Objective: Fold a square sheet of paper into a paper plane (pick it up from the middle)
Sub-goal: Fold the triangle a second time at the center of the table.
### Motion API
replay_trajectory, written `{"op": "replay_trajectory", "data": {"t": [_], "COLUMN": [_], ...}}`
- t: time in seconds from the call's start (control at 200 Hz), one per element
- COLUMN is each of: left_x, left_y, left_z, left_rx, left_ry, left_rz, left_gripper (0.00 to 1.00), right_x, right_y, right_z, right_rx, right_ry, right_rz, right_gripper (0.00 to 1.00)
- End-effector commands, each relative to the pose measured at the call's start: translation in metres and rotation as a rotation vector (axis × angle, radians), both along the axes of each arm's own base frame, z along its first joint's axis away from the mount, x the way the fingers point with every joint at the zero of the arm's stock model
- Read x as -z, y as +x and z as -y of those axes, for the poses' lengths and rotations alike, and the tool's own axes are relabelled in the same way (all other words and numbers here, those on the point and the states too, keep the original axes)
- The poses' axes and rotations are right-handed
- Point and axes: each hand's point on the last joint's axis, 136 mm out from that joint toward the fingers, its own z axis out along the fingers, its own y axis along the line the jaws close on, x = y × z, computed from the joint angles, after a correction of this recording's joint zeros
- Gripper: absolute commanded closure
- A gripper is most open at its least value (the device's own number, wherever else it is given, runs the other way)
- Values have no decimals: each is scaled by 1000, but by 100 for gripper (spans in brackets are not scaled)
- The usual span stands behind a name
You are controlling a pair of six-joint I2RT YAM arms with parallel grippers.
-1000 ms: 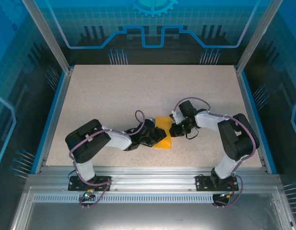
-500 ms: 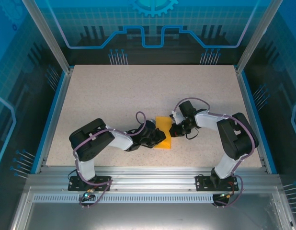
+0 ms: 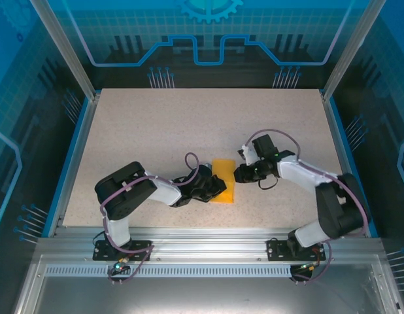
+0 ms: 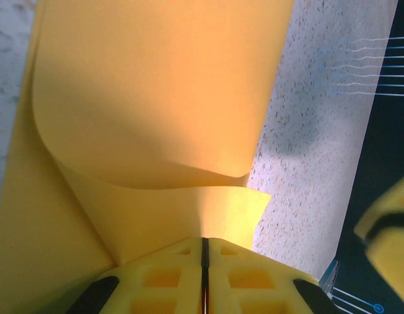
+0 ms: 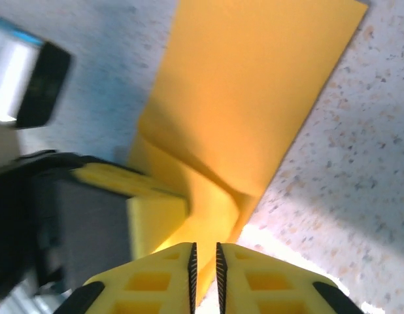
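Two arms met at one paper [image 3: 226, 175] lying near the middle of the speckled bench [image 3: 156, 124], toward its near edge.

Left: the left arm lay low over the bench and reached rightward, so that the left gripper [image 3: 216, 187] covered the paper's near left part. From the left wrist, its jaws stood pressed together with only a hairline seam between them. A raised fold of the paper [image 4: 156, 85] ran straight into that seam, so the jaws gripped the paper at the fold. Beyond the fold the top layer bowed upward in a smooth curve, shading the layer beneath. A small corner flap showed just right of the jaws.

Centre: from above, the paper appeared as an orange-yellow oblong, longer than wide, with its far and right edges uncovered.

Right: the right arm bent inward from the bench's right side. The right gripper [image 3: 239, 174] sat at the paper's right edge, about midway along it. From the right wrist, its jaws stood close together with a narrow slit between them. Orange-yellow showed in the slit, but whether the paper was pinched there could not be told. In the same view a yellow finger of the left gripper lay against the paper's creased part, at left.
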Motion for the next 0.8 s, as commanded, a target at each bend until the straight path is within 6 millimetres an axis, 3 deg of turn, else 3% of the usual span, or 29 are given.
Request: {"op": "replay_trajectory", "data": {"t": [0.0, 0.17, 0.43, 0.795], "left_x": [10, 9, 7, 4], "left_y": [-7, -6, -5, -4], "left_z": [-8, -7, -5, -3], "left_rx": [-6, -4, -2, 0], "left_ry": [41, 38, 29, 19], "left_rz": [-17, -13, -9, -4], "left_gripper": [89, 89, 89, 89], "right_x": [-3, 3, 21, 45], "right_y": [-26, -53, -62, -60], "right_z": [-6, -31, -46, -31], "right_rx": [10, -70, -115, -75], "right_ry": [99, 129, 92, -30], "right_rz": [-95, -131, -177, -207], "right_gripper": [89, 94, 95, 94]}}
